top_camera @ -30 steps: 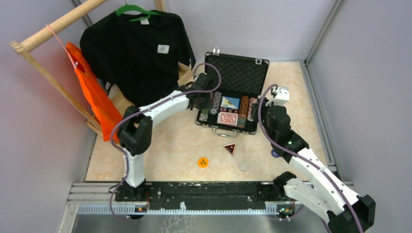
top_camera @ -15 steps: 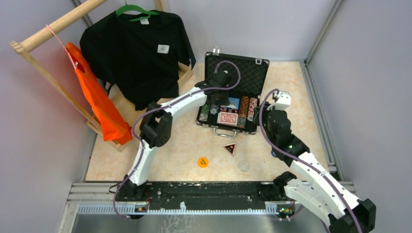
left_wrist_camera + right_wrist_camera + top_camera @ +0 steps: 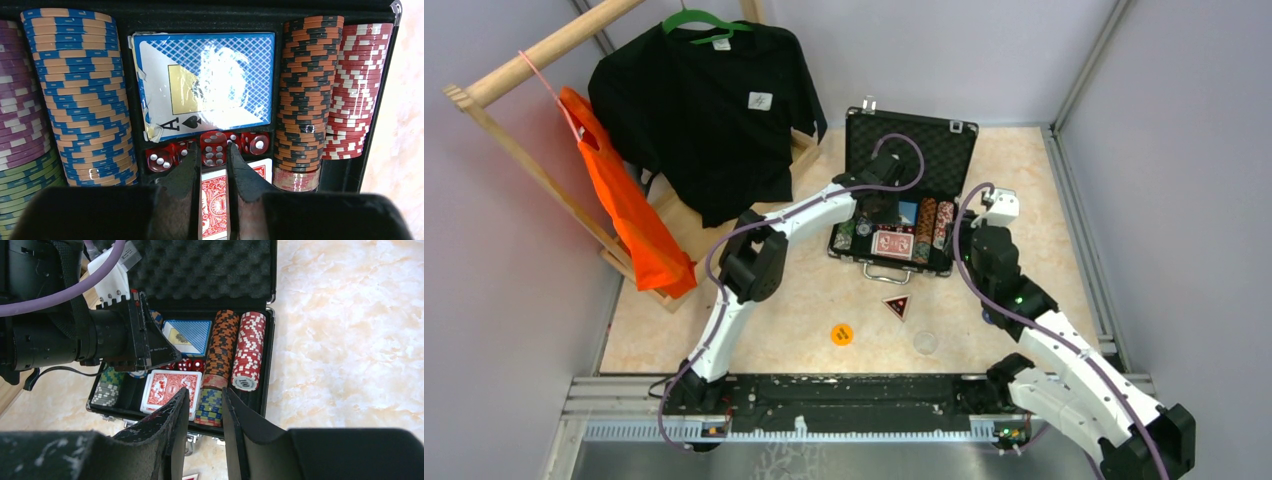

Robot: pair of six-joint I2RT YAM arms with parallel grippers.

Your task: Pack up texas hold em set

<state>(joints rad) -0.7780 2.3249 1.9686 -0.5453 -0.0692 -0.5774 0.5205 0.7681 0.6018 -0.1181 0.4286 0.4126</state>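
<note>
Straddling a red die (image 3: 214, 154), left pincer (image 3: 212, 148) (grip unclear); right pincer (image 3: 205, 392) parted.

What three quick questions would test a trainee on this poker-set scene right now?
1. True or false: the case has its lid shut.
2. What sits between the fingertips of the left pincer? A) a chip B) a die C) a card
3. Fill in: the loose token nearest the case's handle is shaped like a ____.
Key: 1 false; 2 B; 3 triangle.
</note>
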